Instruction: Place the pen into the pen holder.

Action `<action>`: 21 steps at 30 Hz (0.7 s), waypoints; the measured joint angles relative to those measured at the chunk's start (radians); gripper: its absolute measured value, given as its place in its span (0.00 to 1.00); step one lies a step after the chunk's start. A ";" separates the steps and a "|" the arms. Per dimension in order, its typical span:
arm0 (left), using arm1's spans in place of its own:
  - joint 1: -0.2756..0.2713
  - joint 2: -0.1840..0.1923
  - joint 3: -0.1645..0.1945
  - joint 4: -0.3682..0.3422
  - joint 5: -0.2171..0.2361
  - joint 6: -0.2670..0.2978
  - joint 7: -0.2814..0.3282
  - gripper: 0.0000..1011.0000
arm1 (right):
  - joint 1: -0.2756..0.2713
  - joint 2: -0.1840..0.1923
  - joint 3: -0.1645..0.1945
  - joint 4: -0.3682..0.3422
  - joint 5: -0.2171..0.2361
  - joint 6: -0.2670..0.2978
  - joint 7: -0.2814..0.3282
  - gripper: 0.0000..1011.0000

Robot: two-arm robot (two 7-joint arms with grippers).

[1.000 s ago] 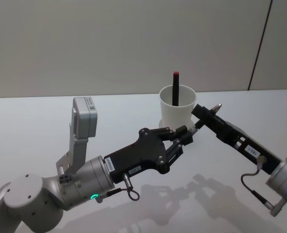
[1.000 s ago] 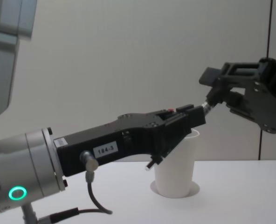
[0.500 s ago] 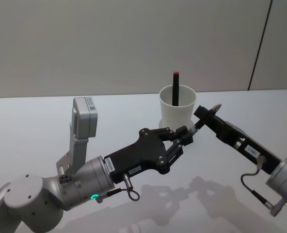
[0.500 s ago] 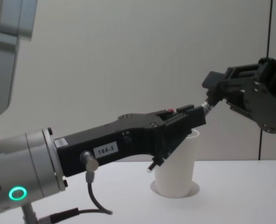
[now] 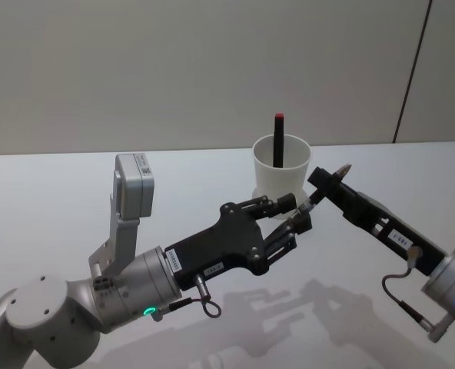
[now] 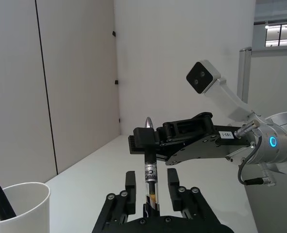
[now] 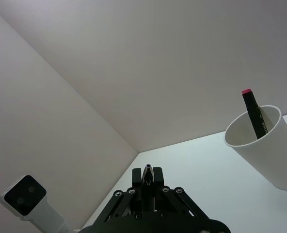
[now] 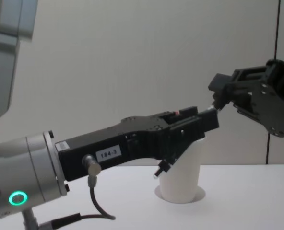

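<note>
The pen (image 6: pixel 150 171) is a clear-barrelled stick with a silver tip (image 5: pixel 344 168). My right gripper (image 5: pixel 325 184) is shut on its upper part, just in front of the pen holder. The lower part stands between the fingers (image 6: pixel 130 183) of my left gripper (image 5: pixel 298 211), which are spread open on either side of it without touching. The pen holder (image 5: pixel 281 165) is a white paper cup on the table, and it holds a black marker with a red end (image 5: pixel 277 138). In the chest view both grippers meet above the cup (image 8: pixel 180 179).
The white table (image 5: pixel 74 177) stretches to both sides of the cup. A light wall stands close behind it. My left arm's wrist camera housing (image 5: pixel 135 192) rises at the left.
My right gripper closed on the pen's upper part. After that my left gripper's fingers spread apart and let go of the pen. The cup stayed where it was.
</note>
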 joint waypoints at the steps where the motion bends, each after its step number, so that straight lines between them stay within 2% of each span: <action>1: 0.000 0.000 0.000 0.000 0.000 0.000 0.000 0.39 | 0.000 0.000 0.000 0.000 0.000 0.000 0.000 0.12; 12: 0.000 0.000 0.000 0.000 0.000 0.000 0.000 0.74 | 0.000 0.000 0.000 0.000 0.000 0.000 0.000 0.12; 21: 0.000 0.000 0.000 0.000 0.000 0.000 0.000 0.98 | 0.000 0.003 -0.001 0.000 0.000 -0.003 0.000 0.12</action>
